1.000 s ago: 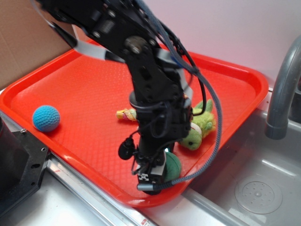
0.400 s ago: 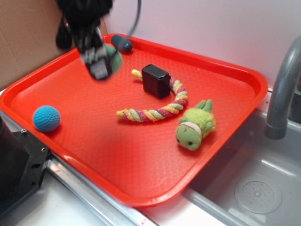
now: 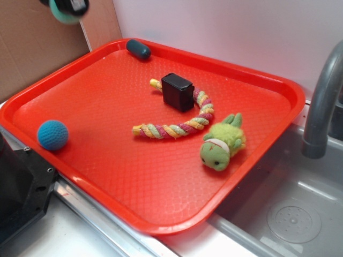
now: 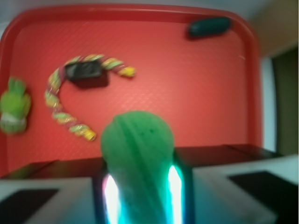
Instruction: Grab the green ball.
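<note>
There are two balls: one green ball (image 4: 137, 154) and one blue ball (image 3: 52, 134). One tray (image 3: 107, 176) carries one rope toy (image 3: 177, 127), one black block (image 3: 177, 91), one plush turtle (image 3: 221, 145) and one dark teal capsule (image 3: 138, 48). One faucet (image 3: 321, 101) stands over one sink (image 3: 278, 214).

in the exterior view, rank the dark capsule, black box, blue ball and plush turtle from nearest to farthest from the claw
The claw sits at the top left edge, above the tray's far corner, holding the green ball.
1. Dark capsule, far left corner of the tray.
2. Black box, tray centre, and blue ball, near left edge: too close to call.
3. Plush turtle, right side.
</note>
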